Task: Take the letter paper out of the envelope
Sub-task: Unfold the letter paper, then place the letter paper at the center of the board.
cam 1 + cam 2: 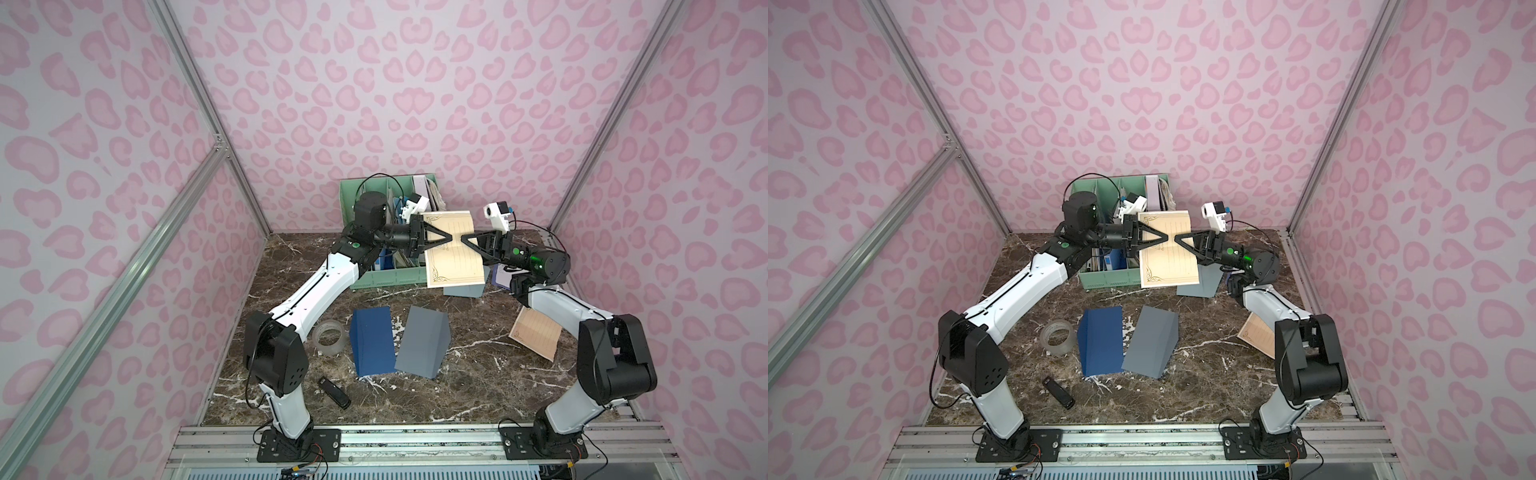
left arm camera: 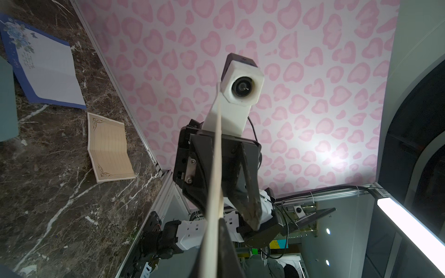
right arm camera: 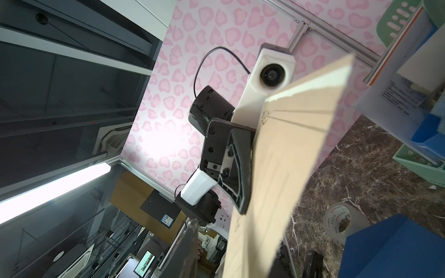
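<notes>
Letter paper: cream, lined, ornate corner border. Held aloft above the far side of the table, in front of the green organiser. Free of any envelope as far as visible. Nearly edge-on in the left wrist view, broad face in the right wrist view.

Left gripper: pressed together on the sheet at its middle, reaching in across one side edge.

Right gripper: reaching in from the opposite edge, tip almost meeting the left tip. Jaws partly spread and straddling the sheet, with a gap beside one finger in the left wrist view. Not judged a firm pinch yet.

Key relation: long axis of the sheet running far-to-near, crosswise to the line of the two grippers. Both tips at the mid crease, equally near. Lower half hanging unsupported toward the table.

Grey envelope: just behind and below the sheet's lower corner, apart from both grippers. Likely the emptied one, not certain.

Also on the table: blue envelope and second grey envelope side by side near the middle, tape roll, another cream sheet under the right arm.

Judged stage: extraction done or nearly so. Next move likely a handover or laying down, needing a closed right grip before any left release
</notes>
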Tool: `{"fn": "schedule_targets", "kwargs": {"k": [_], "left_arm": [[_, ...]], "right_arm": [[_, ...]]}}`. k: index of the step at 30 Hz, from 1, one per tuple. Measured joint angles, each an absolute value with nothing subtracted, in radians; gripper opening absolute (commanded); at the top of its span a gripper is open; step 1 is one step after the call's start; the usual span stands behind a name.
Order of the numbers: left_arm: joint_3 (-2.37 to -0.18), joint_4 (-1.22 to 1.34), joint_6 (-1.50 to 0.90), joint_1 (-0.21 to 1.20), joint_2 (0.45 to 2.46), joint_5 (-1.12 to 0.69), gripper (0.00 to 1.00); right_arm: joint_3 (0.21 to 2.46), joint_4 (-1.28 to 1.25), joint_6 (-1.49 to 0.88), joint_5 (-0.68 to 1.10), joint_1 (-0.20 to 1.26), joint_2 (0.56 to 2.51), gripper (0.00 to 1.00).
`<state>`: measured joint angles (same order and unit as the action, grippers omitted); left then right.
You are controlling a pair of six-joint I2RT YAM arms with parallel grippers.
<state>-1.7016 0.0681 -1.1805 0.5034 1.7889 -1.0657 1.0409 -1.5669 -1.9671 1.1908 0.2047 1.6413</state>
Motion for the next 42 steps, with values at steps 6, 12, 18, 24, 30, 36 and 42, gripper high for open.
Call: {"fn": "schedule_targets", "kwargs": {"k": [6,12,18,24,30,36,42], "left_arm": [[-1.713,0.042,-1.167,0.503,1.79,-1.059,0.0],[-1.712,0.042,-1.151,0.503,1.79,-1.059,0.0],[-1.713,0.037,-1.149,0.503,1.79,-1.056,0.49],[-1.735,-0.081,-1.086,0.497,1.782,-1.017,0.86],[-1.681,-0.331,-0.941,0.424,1.68,-0.825,0.86],[-1.559,-0.527,-0.815,0.403,1.591,-0.628,0.86],[-1.482,-0.603,-0.748,0.401,1.532,-0.511,0.87]], "right_arm": [[1.02,-1.522,-1.936,1.208,0.205,1.62,0.18],[1.018,-1.401,-1.852,1.218,0.205,1.59,0.0],[1.018,-1.283,-1.765,1.215,0.205,1.569,0.0],[1.008,-1.081,-1.637,1.221,0.17,1.499,0.0],[1.167,-0.29,-1.029,1.177,0.071,1.401,0.0],[1.022,0.253,-0.665,1.026,-0.011,1.348,0.0],[0.805,0.389,-0.583,0.893,-0.036,1.245,0.0]]}}
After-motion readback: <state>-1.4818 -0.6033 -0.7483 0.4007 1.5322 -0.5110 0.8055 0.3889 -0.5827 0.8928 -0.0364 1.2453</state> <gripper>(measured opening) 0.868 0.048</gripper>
